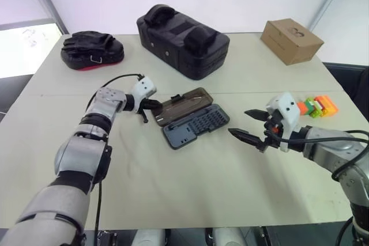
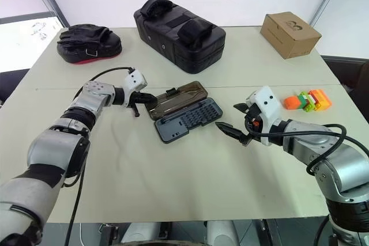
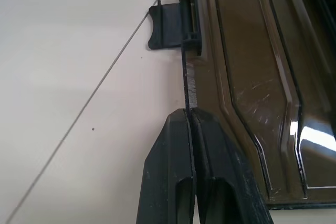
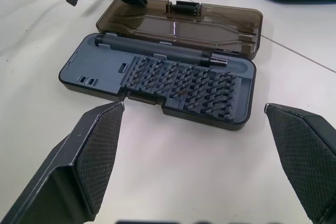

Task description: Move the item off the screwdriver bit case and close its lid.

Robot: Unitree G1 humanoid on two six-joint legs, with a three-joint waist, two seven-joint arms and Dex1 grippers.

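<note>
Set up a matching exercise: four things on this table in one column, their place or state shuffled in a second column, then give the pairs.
1. toy bricks
2. lid
3. right gripper
4. cardboard box

A. far corner of the table on the robot's right
B. edge pinched by the left gripper
C. open, holding nothing
D. on the table, off the case

Pairs: 1-D, 2-B, 3-C, 4-A

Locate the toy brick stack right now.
The toy brick stack lies on the table's right side, beyond the open right gripper, off the case.
</note>
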